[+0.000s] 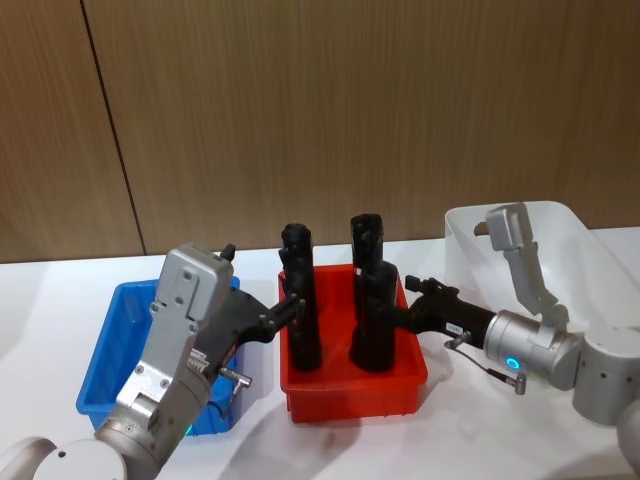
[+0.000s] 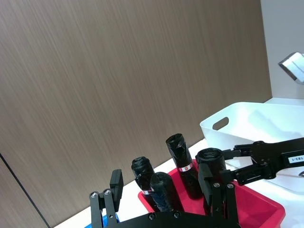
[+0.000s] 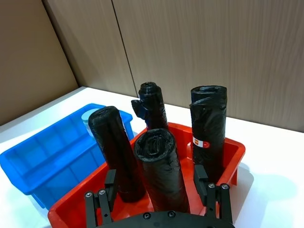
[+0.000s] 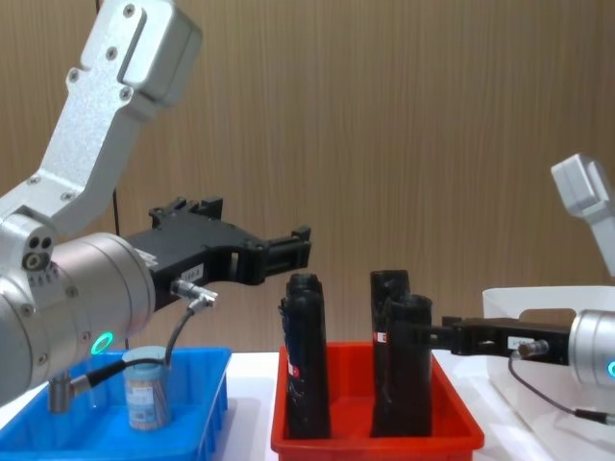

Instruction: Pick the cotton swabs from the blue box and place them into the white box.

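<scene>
A jar of cotton swabs (image 4: 147, 391) with a pale lid and a paper label whose print is too small to read stands upright in the blue box (image 1: 120, 330) at the robot's left side of the white counter (image 1: 40, 300). The left gripper (image 4: 288, 252) hangs above the blue box's inner edge, raised over the counter and reaching toward the neighbouring red tray (image 1: 352, 385); its fingers (image 2: 116, 183) stand apart and hold nothing. Four tall black rolls (image 3: 159, 168) stand upright in the red tray, two of them carrying a small white-and-red band label (image 3: 201, 141) whose writing cannot be made out. The right gripper (image 1: 400, 312) reaches in from the right at the red tray's near-right side, its fingers (image 3: 199, 176) spread on either side of one black roll, and whether they touch it cannot be told. The white box (image 1: 560, 250), with an oval handle cut-out, sits at the robot's right behind the right arm. A wood-panelled wall (image 1: 300, 100) closes the scene behind the counter.
</scene>
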`<state>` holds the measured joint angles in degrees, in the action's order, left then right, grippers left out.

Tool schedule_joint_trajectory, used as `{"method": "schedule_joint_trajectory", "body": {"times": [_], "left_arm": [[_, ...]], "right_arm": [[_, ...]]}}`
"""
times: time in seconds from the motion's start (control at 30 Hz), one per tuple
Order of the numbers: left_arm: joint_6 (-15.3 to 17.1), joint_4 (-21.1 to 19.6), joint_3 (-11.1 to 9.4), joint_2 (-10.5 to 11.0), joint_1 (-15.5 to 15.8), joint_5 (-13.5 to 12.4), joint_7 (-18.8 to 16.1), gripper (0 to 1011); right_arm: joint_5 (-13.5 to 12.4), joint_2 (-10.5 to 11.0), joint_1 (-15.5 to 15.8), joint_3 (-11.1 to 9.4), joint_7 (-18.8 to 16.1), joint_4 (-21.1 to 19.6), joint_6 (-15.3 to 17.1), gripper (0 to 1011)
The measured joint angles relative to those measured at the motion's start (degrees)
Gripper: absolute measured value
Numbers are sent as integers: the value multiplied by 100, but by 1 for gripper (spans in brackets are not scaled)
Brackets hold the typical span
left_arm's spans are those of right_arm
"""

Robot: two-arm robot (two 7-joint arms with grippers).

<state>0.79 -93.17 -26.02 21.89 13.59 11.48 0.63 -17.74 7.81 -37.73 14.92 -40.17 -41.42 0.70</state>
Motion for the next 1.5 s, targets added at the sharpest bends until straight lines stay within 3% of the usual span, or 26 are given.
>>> {"method": "schedule_joint_trajectory", "body": {"times": [0.83, 1.0, 1.33, 1.5], "left_arm": [[0, 0, 0, 0, 0, 0, 0, 1000], [0, 0, 0, 0, 0, 0, 0, 999], [0, 0, 0, 0, 0, 0, 0, 999], [0, 0, 0, 0, 0, 0, 0, 1000]], "right_arm": [[129, -374, -1032, 186, -263, 1817, -634, 980], [136, -421, -1162, 196, -296, 2070, -741, 883], [150, -502, -1397, 202, -351, 2511, -970, 564], [156, -516, -1442, 192, -363, 2578, -1034, 478]]}}
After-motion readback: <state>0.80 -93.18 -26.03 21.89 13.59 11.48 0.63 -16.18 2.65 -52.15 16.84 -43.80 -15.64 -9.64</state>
